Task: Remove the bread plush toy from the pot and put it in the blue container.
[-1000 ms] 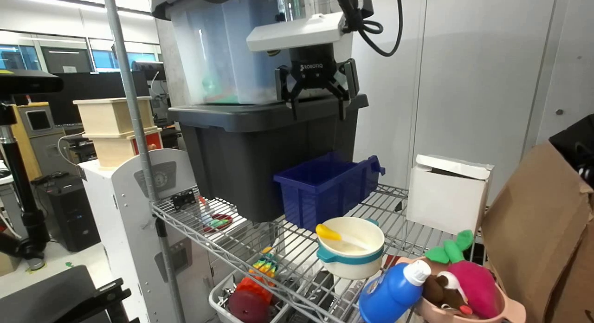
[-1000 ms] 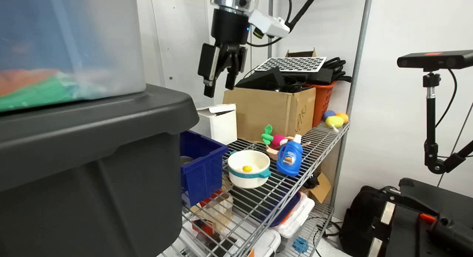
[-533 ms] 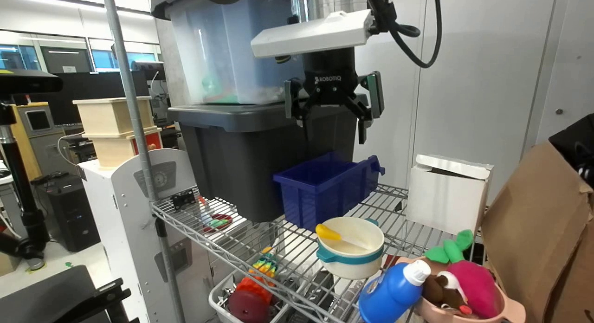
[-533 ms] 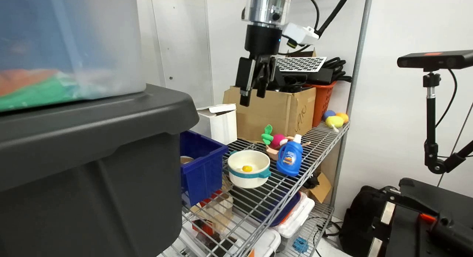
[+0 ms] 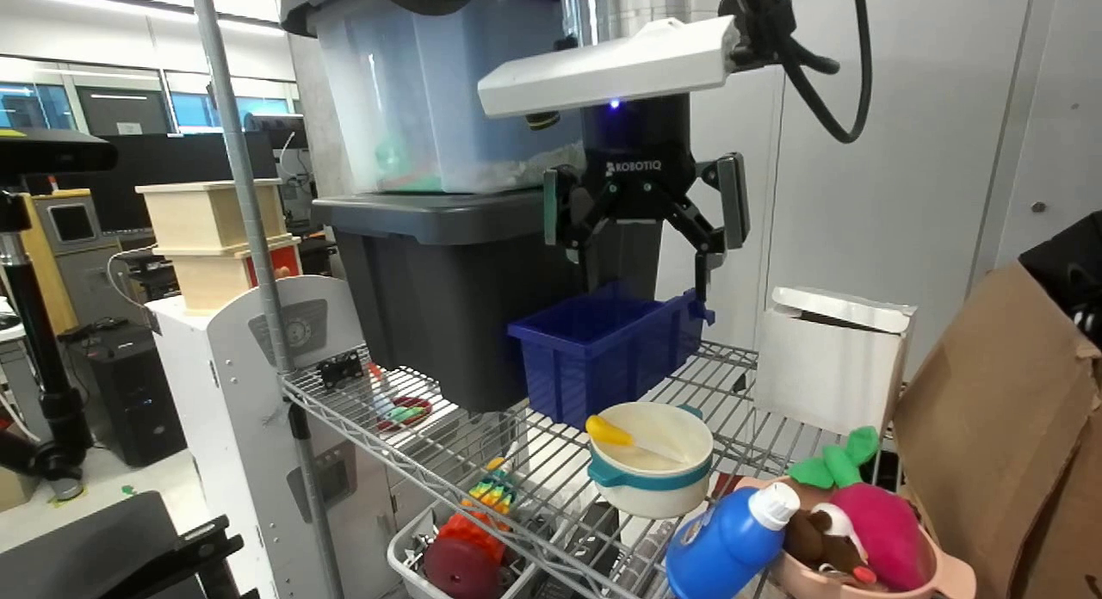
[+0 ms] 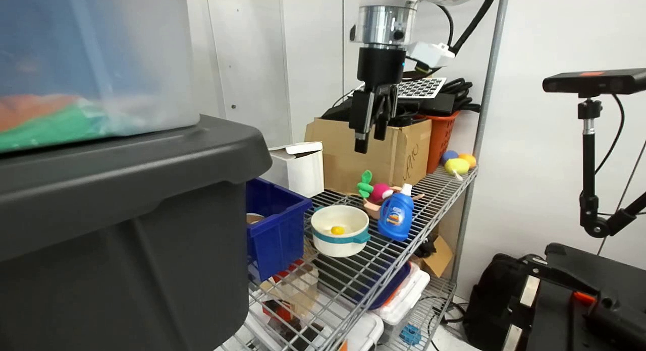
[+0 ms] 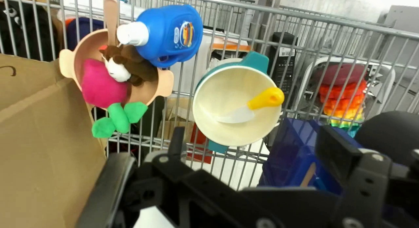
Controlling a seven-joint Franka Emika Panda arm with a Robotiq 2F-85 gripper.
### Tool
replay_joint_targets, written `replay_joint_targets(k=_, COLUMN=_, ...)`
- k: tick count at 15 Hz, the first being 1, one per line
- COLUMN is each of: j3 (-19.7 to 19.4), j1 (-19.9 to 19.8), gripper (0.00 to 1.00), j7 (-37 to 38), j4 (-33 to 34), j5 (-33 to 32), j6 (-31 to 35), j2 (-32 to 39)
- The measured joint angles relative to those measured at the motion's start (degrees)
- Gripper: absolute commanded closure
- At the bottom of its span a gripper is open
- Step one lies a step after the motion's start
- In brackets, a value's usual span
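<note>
The pot (image 5: 652,478) stands on the wire shelf, pale outside with a teal band. It also shows in an exterior view (image 6: 339,247) and the wrist view (image 7: 216,120). A toy knife with a yellow handle (image 7: 266,98) lies in it. The blue container (image 5: 560,379) stands beside the pot. Inside it a tan thing (image 6: 254,218) shows partly, also in the wrist view (image 7: 308,174). I cannot tell whether this is the bread plush toy, which shows nowhere else. My gripper (image 5: 644,280) is open and empty, hanging above the shelf, also in the wrist view (image 7: 257,146).
A blue toy bottle (image 5: 727,543) and a pink bowl (image 5: 947,573) with a magenta toy and a brown toy stand beside the pot. A dark grey tote (image 5: 430,298) flanks the blue container. A white box (image 5: 826,371) and a cardboard box (image 5: 990,392) stand behind.
My gripper has moved down and to the right in both exterior views, staying open. The pot, knife and blue container have not moved.
</note>
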Motion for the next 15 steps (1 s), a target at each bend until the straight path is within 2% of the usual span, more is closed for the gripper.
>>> replay_joint_targets(k=6, j3=-2.62, j1=-0.69, gripper=0.0, j7=-0.23, j4=-1.47, j5=-0.87, j6=-2.07, j2=-0.07)
replay_joint_targets(k=15, j3=-4.32, j1=-4.66, gripper=0.0, j7=-1.26, j4=-2.11, j5=-0.87, j6=-4.22, j2=0.46)
